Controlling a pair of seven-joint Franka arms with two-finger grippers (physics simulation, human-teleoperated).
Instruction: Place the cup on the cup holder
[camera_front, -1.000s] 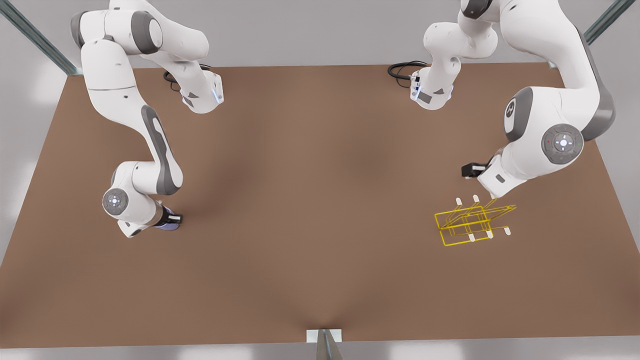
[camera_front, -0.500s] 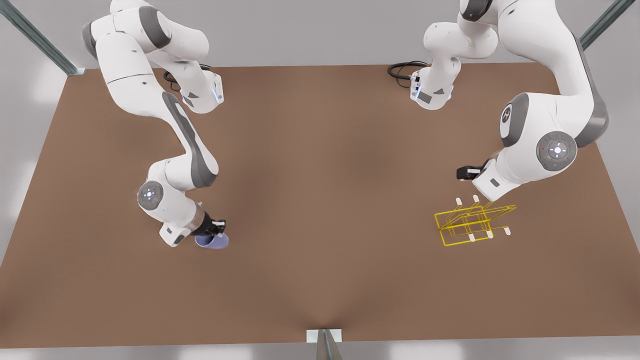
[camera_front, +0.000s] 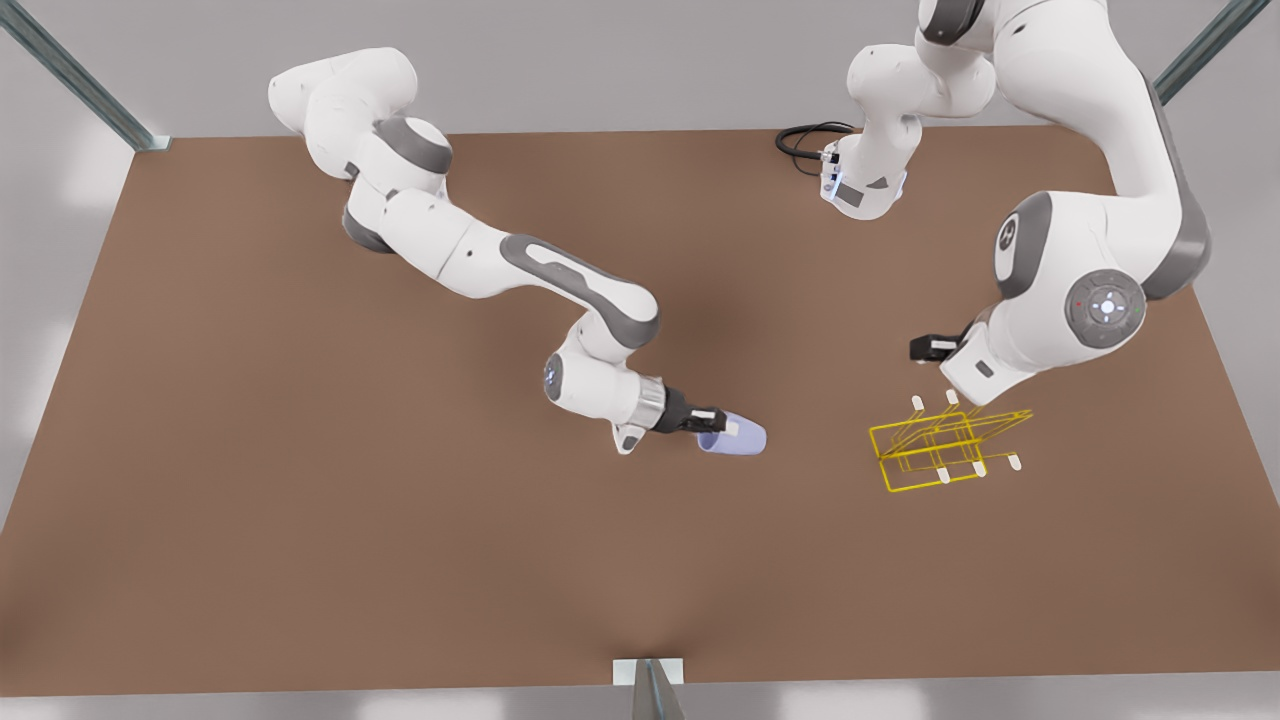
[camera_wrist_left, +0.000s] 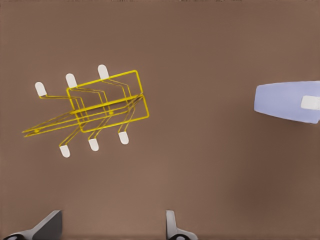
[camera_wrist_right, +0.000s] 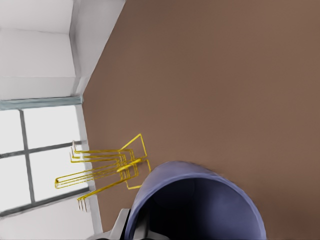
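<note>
Cup (camera_front: 735, 437) held off the bench (camera_front: 400, 560), near its middle, a little toward the edge on the front view's right. Lay on its side in the grasp. In the left wrist view, cup (camera_wrist_left: 287, 101) tapered toward the cup holder (camera_wrist_left: 95, 107), so narrow base looked to lead and mouth to face back toward the wrist. Right wrist view looked straight into the open mouth (camera_wrist_right: 200, 205).

Right end effector (camera_front: 715, 425) clenched on the cup wall by the rim, white pad lying on the outer surface. Looked like a rim pinch, one finger inside and one outside.

Handling, as judgement: thin smooth tumbler, likely light and stiff, slick on the outside. Taper could make a body grip creep toward the narrow end, so the rim pinch seemed the safer hold. Could pivot about the pads under a fast swing.

Cup holder (camera_front: 945, 447) stood well apart from the cup, toward the bench edge on the front view's right, white-tipped prongs slanting out both sides. Thin wire, probably easy to knock.

Left end effector (camera_wrist_left: 107, 230) waited above the holder, fingers spread, grasping nothing.

Next, presumably: carry across, slip mouth over a prong.
</note>
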